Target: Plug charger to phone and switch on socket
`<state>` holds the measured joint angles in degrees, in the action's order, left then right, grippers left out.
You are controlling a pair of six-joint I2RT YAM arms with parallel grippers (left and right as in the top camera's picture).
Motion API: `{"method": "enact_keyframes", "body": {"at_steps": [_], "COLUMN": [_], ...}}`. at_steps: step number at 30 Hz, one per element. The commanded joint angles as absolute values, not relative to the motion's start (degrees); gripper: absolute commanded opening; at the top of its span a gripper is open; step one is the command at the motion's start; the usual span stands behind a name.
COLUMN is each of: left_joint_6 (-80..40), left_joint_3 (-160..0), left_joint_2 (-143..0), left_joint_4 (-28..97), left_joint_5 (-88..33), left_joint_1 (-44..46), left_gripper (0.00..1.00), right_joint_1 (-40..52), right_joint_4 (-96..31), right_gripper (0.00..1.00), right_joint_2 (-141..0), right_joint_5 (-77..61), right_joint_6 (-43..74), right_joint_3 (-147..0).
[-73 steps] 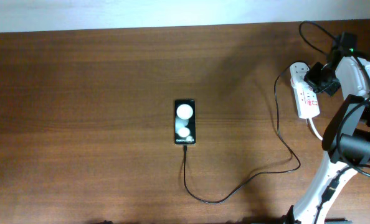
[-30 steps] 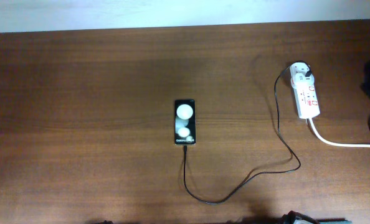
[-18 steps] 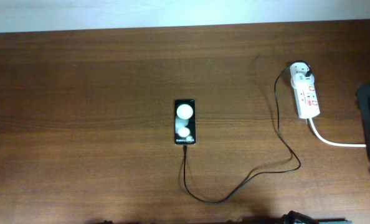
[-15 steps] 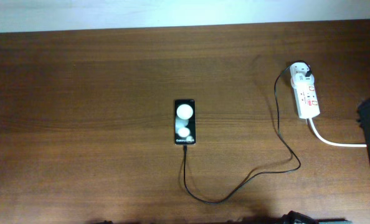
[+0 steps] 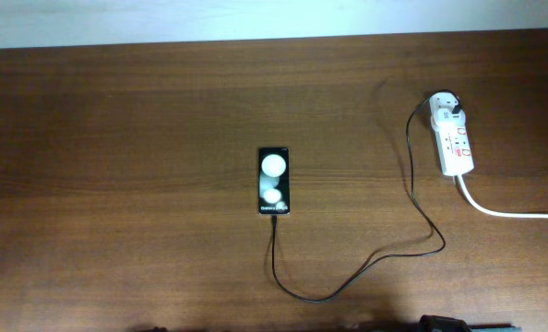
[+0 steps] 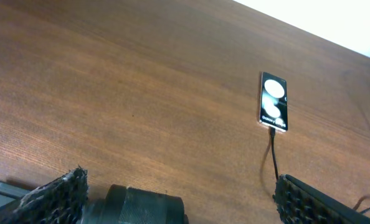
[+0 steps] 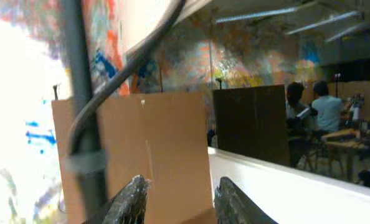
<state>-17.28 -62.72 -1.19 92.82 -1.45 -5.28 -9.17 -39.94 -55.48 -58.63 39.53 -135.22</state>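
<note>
Left gripper point(image 6: 182, 182), left wrist view: jaws spread wide, with one textured finger point(image 6: 57, 198) at the lower left of the frame and the other at the lower right. Nothing is between them and nothing is touched. It hangs above the table point(image 6: 110, 93).

Right gripper point(image 7: 182, 186), right wrist view: fingers point(image 7: 133, 200) parted by a moderate gap at bottom centre, nothing gripped. The camera is tilted up, away from the table. Behind the fingers:
- a cardboard panel point(image 7: 166, 143)
- a dark cable point(image 7: 79, 112) at left
- seated people point(image 7: 322, 106) at far right

Phone point(image 5: 274, 181): flat and face up at the centre of the overhead frame, long axis running top to bottom. Two white round spots and small white text show on the face.

Charger point(image 5: 318, 300):
- The connector tip meets the lower short edge of the phone.
- The thin black cable drops toward the bottom of the frame, loops right, then climbs to the upper right.
- The white plug adapter point(image 5: 447, 104) is seated in the top end of the socket.

Socket point(image 5: 455, 140): white strip with red switch markings, lying at the upper right of the overhead frame, well apart from the phone. Switch position cannot be told.

Thick white cord point(image 5: 505, 214): leaves the socket's lower end and runs off the right edge.
</note>
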Motion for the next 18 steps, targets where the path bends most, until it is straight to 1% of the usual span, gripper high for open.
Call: {"method": "enact_keyframes", "body": {"at_steps": [1, 3, 5, 7, 9, 12, 13, 15, 18], "left_joint_6": [-16.4, -16.4, -16.4, -16.4, -16.4, -16.4, -16.4, -16.4, -16.4], "left_joint_3": [-62.7, -62.7, -62.7, -62.7, -62.7, -62.7, -62.7, -62.7, -62.7], "left_joint_2": [-0.4, -0.4, -0.4, -0.4, -0.4, -0.4, -0.4, -0.4, -0.4], "left_joint_4": [92.7, 92.7, 92.7, 92.7, 92.7, 92.7, 92.7, 92.7, 92.7], "left_joint_5": [-1.0, -1.0, -1.0, -1.0, -1.0, -1.1, -1.0, -1.0, -1.0], "left_joint_1": [-5.3, -5.3, -5.3, -5.3, -5.3, -5.3, -5.3, -5.3, -5.3], "left_gripper": [0.99, 0.99, 0.99, 0.99, 0.99, 0.99, 0.99, 0.99, 0.99], "right_joint_1": [-8.1, -8.1, -8.1, -8.1, -8.2, -8.2, -8.3, -8.3, -8.3], "right_joint_4": [-43.7, -47.0, -51.8, -53.2, -53.1, -53.1, -53.1, -52.8, -52.4], "right_gripper": [0.41, 0.42, 0.44, 0.52, 0.58, 0.77, 0.81, 0.85, 0.88], "right_joint_2": [-50.2, -47.0, -42.5, -38.1, -35.6, -32.0, -30.6, -28.7, -26.3], "right_joint_5": [-58.6, -55.7, -48.3, -40.2, -37.1, -33.3, -31.8, -29.6, -24.4], "right_joint_6": [23.2, 18.3, 12.6, 12.2, 12.2, 12.2, 12.2, 12.2, 12.2], "right_joint_3": [-135.5, -134.6, -132.5, -129.0, -126.7, -124.4, -123.6, -122.9, -122.7]}}
